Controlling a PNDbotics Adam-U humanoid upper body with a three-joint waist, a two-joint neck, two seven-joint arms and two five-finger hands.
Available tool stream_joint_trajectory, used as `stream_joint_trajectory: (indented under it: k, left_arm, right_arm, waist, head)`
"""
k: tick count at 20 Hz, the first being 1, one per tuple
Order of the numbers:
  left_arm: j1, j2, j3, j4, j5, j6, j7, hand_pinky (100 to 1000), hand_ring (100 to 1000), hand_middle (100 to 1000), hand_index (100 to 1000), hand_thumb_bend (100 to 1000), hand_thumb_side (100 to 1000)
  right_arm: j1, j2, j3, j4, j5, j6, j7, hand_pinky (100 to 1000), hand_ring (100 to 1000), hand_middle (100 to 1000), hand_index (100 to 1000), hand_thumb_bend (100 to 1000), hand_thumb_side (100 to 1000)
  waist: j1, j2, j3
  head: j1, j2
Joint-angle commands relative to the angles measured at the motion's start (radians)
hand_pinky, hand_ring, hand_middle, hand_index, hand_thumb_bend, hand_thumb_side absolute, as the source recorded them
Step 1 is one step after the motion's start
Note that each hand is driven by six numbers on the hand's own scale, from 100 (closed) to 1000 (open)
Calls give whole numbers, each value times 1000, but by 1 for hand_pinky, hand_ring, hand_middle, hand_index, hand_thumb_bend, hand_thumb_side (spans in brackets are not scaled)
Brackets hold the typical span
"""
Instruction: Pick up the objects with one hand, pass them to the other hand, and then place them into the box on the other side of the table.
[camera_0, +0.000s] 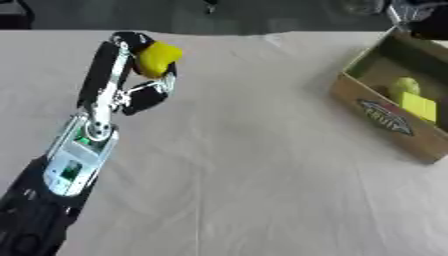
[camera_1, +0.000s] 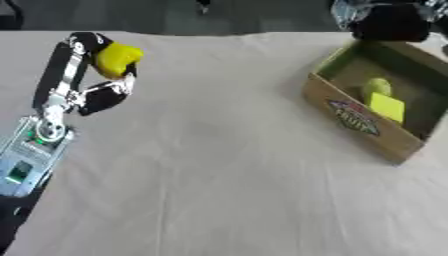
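1. Yellow object (camera_0: 158, 58), rounded and lumpy, sits in the left hand (camera_0: 131, 75) at the far left of the table (camera_0: 245, 165), near the back edge. Its exact kind cannot be made out.
2. Fingers curl over the top of it and the thumb closes from below, so the hand is closed around the object. It looks lifted off the cloth, though a light touch on the table cannot be ruled out.
3. This grip leaves the object's right face bare, which probably suits a handover: the other hand would have a free side to take.
4. Left arm (camera_0: 74, 150) reaches in from the lower left corner, stretched long across the table, so the object is held well apart from the box (camera_1: 350, 120).
5. That box stands at the right side, open at the top, a printed label on its near wall. Inside lie a yellow block (camera_1: 386, 107) and a greenish round thing (camera_1: 376, 87), touching or nearly so.
6. Right hand shows at the top right in both views, but its state cannot be told.
7. Judged from this, the pick is done, while the pass and the drop into the box remain.
8. Nothing lies on the cloth between hand and box. The right hand (camera_1: 391, 22) sits just behind the box's far corner, outside the likely path.
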Motion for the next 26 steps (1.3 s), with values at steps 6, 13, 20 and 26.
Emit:
stream_joint_trajectory:
  k: [6, 13, 20, 26]
  left_arm:
    - [-5, -22, 15, 6, -152, -63, 73, 458, 501, 449, 540, 100, 100]
    - [7, -46, 9, 8, -192, -100, 113, 458, 500, 448, 541, 100, 100]
    - [12, -52, -11, -32, -227, -124, 116, 466, 504, 453, 544, 100, 100]
    - [11, -49, -28, -88, -263, -142, 96, 474, 509, 458, 547, 100, 100]
  right_arm:
    - [-103, 54, 94, -16, 129, 47, 164, 956, 911, 891, 929, 100, 200]
    - [-151, 109, 157, -16, 208, 91, 252, 956, 917, 898, 938, 100, 208]
    - [-193, 159, 194, -16, 227, 136, 312, 960, 923, 908, 954, 100, 212]
    - [-219, 193, 222, -16, 228, 165, 357, 964, 926, 917, 968, 100, 213]
  waist:
    - [-4, -30, -1]
    - [-9, -30, -2]
    - [-9, -31, 1]
    - [-12, -34, 4]
  head:
    - [-12, 12]
    - [-16, 15]
    - [-28, 23]
    - [-33, 33]
